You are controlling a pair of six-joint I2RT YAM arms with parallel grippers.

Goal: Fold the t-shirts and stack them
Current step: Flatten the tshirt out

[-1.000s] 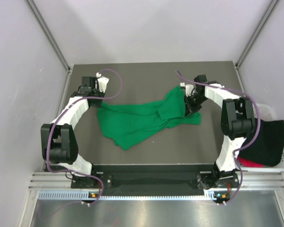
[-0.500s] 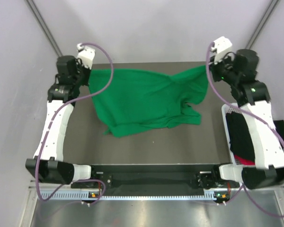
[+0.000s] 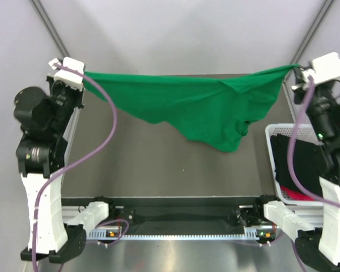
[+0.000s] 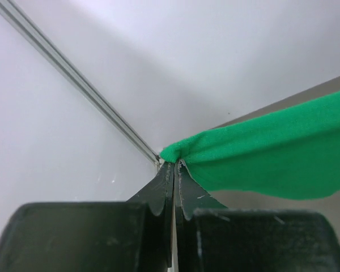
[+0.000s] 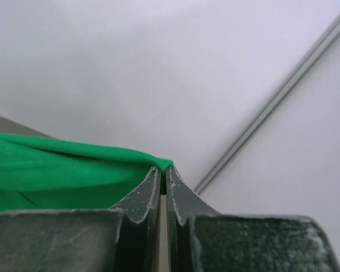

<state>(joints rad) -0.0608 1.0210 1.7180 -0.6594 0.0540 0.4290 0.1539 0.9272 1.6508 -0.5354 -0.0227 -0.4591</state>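
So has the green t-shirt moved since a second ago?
Yes. The green t-shirt lay crumpled on the table; now it hangs stretched above it, raised toward the far edge, held by the left gripper and right gripper.

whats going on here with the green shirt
Two robot arms hold a bright green cloth t-shirt stretched out in the air above the dark table. The left arm's fingers pinch one end, the right arm's fingers the other, and the middle sags. A black t-shirt and a red t-shirt lie bunched in the white plastic basket at the right.
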